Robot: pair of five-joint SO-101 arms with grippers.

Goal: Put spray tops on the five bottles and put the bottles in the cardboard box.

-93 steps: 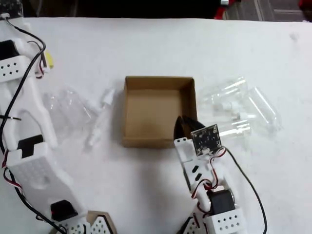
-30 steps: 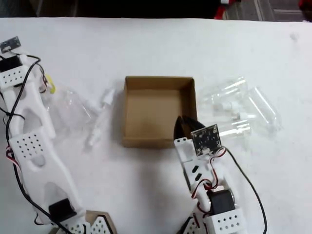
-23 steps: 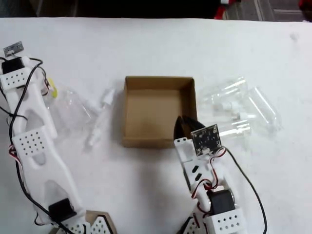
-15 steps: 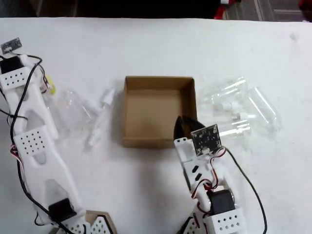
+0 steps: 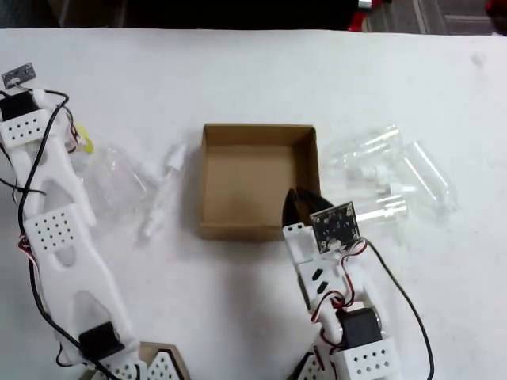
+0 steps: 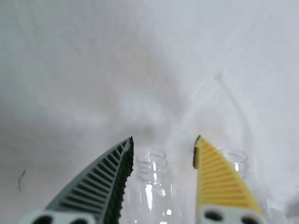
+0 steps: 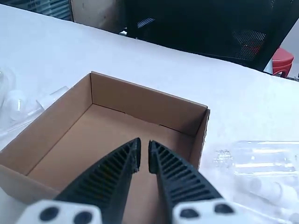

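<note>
Cardboard box [image 5: 257,131] empty, bottles [image 5: 119,176] uncapped on surface [image 5: 238,71]; my left fingers [image 6: 112,172] spread around one neck, right fingers [image 7: 117,168] clenched, empty.

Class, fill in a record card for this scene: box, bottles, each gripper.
Cardboard box: mid-table, open-topped, no bottles inside
Left bottles: lying on the table, necks uncapped
Right bottles: lying in a cluster beside the box
Left gripper: open, around one bottle neck
Right gripper: shut, holding nothing, over the box's near edge
</note>
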